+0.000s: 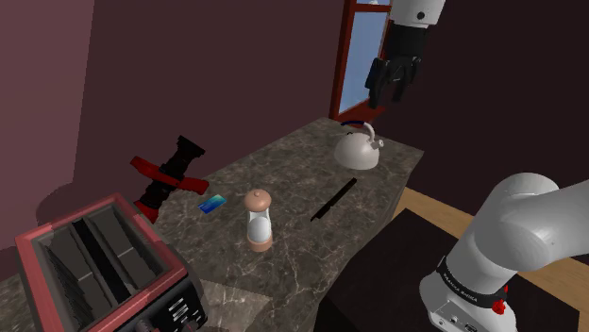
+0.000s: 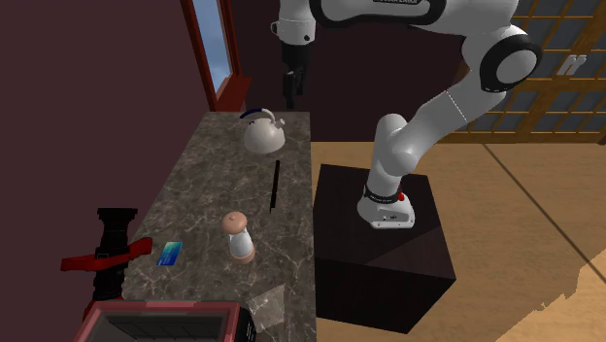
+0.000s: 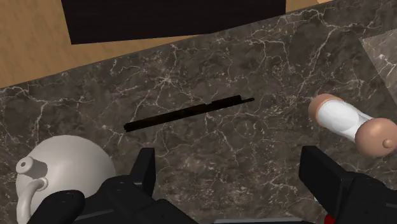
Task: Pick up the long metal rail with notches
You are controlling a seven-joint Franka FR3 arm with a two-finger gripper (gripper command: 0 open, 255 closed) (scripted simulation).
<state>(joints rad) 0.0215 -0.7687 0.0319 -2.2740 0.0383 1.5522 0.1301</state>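
The long rail (image 1: 333, 200) is a thin black strip lying flat on the dark marble counter (image 1: 302, 264), between the white kettle (image 1: 360, 149) and the pepper mill (image 1: 259, 220). It also lies near the counter's stand-side edge in the second exterior view (image 2: 275, 186). My gripper (image 1: 391, 87) hangs high above the kettle end of the counter, open, holding nothing. From the wrist the rail (image 3: 188, 113) lies well below and ahead of my two spread fingers (image 3: 145, 167), beside the kettle (image 3: 60, 165).
A red toaster (image 1: 99, 269) stands at the counter's near end. A black and red corkscrew-like tool (image 1: 170, 174) and a small blue card (image 1: 212, 202) lie by the wall. The robot's dark stand (image 2: 384, 243) adjoins the counter. A window (image 1: 359, 57) is behind the kettle.
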